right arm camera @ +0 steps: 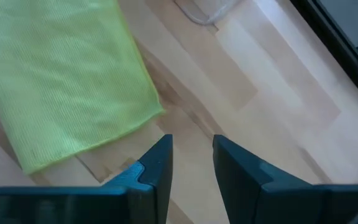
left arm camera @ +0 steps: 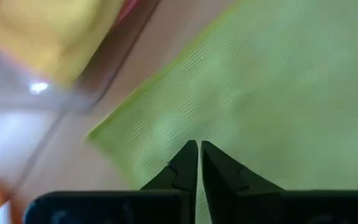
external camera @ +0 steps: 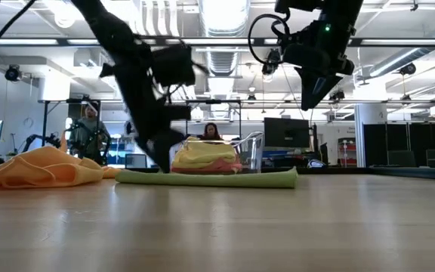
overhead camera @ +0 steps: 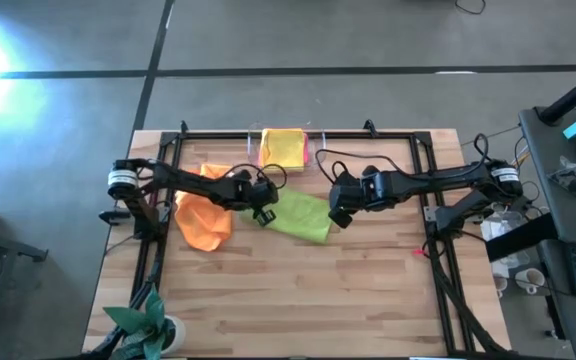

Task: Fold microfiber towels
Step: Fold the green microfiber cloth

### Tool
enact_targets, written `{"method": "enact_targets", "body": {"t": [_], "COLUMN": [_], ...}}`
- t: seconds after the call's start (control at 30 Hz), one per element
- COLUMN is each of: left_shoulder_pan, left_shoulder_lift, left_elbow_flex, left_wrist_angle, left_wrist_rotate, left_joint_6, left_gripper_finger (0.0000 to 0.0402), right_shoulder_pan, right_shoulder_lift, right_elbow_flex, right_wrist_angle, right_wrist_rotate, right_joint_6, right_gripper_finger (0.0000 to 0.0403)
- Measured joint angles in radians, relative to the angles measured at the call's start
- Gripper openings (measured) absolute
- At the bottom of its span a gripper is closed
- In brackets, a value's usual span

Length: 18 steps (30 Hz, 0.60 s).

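Under our left gripper (left arm camera: 199,149) lies the lime green towel (overhead camera: 298,215), flat on the wooden table (overhead camera: 298,300), and the two fingers are pressed together right over the cloth near its edge. Just beside that towel's other end hangs our right gripper (right arm camera: 191,152), fingers spread a little, holding nothing. To the left of our left gripper sits the orange towel (overhead camera: 204,222) in a heap, and past both grippers the yellow towel (overhead camera: 282,148) rests on a pink one in the clear tray (external camera: 251,155).
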Motion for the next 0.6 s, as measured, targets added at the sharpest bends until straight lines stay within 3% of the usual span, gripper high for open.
{"method": "enact_targets", "body": {"t": [0.13,0.27,0.4,0.6], "left_shoulder_pan": [-0.04,-0.09,-0.131,-0.149], "left_shoulder_lift": [-0.033,-0.032,0.001,0.078], "left_elbow_flex": [0.048,0.058,0.059,0.059], "left_wrist_angle": [0.079,0.348,0.53,0.602], "left_wrist_rotate": [0.085,0.157,0.166,0.167], "left_joint_6": [-0.03,-0.026,-0.025,-0.026], "left_gripper_finger": [0.0006,0.0006,0.0006,0.0006], "right_shoulder_pan": [0.0,0.0,0.0,0.0], "right_shoulder_lift": [0.0,0.0,0.0,0.0], "right_elbow_flex": [-0.002,-0.002,-0.002,-0.002], "right_wrist_angle": [-0.003,-0.003,-0.003,0.001], "right_wrist_rotate": [0.0,0.0,0.0,0.0], "right_joint_6": [-0.001,-0.001,-0.001,-0.001], "right_gripper_finger": [0.0105,0.0105,0.0105,0.0105]}}
